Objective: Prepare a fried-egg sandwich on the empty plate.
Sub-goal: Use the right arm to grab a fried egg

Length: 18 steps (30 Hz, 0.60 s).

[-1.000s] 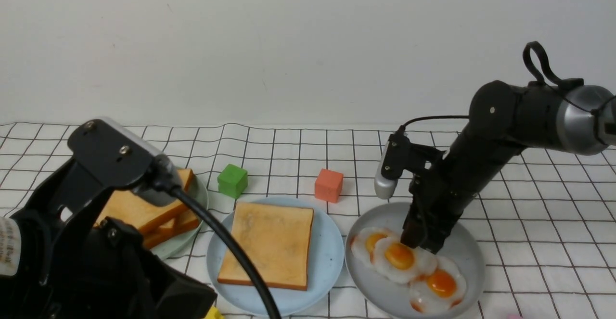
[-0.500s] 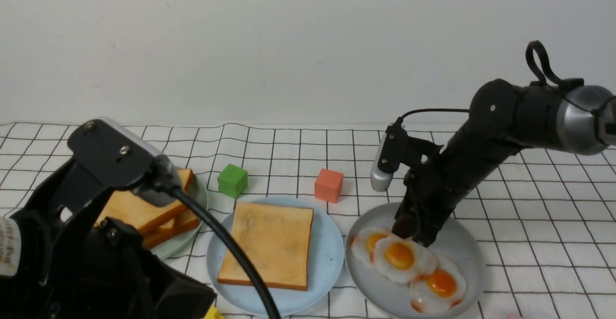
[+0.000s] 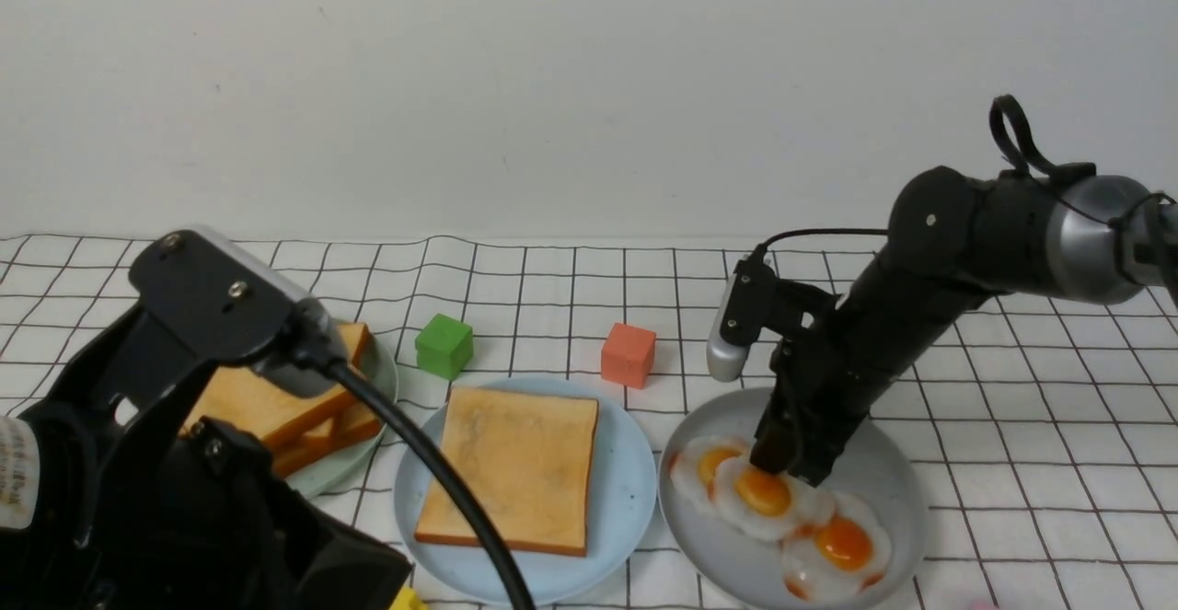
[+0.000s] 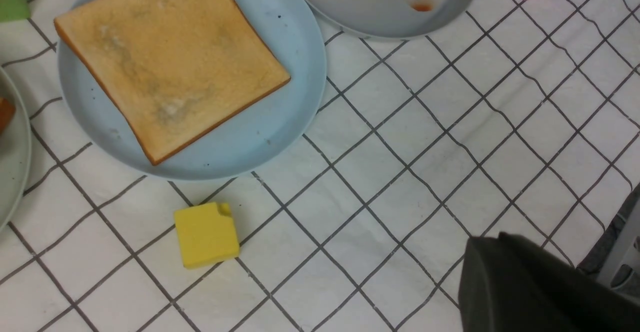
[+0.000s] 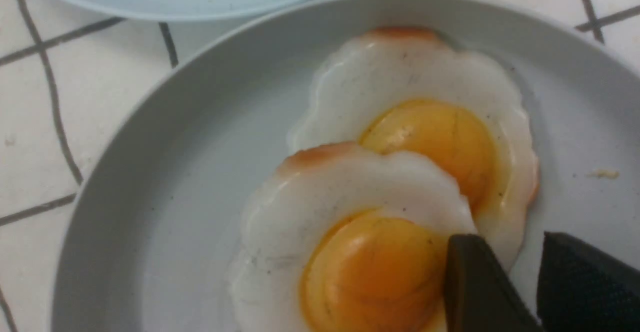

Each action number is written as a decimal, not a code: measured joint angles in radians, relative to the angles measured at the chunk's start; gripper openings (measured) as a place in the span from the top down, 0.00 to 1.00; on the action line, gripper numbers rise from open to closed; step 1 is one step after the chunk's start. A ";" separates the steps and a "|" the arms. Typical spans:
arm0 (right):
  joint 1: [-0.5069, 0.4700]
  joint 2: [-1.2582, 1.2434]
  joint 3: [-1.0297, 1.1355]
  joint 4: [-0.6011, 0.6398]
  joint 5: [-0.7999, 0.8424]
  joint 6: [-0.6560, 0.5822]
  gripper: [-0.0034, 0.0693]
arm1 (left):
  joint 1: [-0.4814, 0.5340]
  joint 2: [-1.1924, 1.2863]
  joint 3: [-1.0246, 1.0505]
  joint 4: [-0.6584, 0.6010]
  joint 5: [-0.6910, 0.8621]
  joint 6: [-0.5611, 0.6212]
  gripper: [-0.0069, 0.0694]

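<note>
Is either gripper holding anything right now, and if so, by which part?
Nothing is held. The right gripper stands open at the middle fried egg, which lies on the grey plate; the left gripper shows nothing in its grasp.

One toast slice (image 3: 515, 467) is held by the middle plate (image 3: 626, 490), between the bread stack's plate (image 3: 336, 472) at left and the egg plate (image 3: 897, 509) at right. Two blocks (image 3: 444, 346) (image 3: 629, 355) are seen behind the middle plate.
</note>
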 joint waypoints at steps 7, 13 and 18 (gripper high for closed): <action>0.000 0.002 -0.003 0.008 0.028 0.000 0.91 | 0.000 0.000 0.000 0.000 0.000 0.000 0.89; 0.000 0.000 -0.003 0.008 0.029 0.000 0.95 | 0.000 0.000 0.000 0.000 0.002 0.000 0.88; 0.000 -0.026 -0.008 0.000 0.063 0.004 0.95 | 0.000 0.000 0.000 0.001 0.003 0.000 0.88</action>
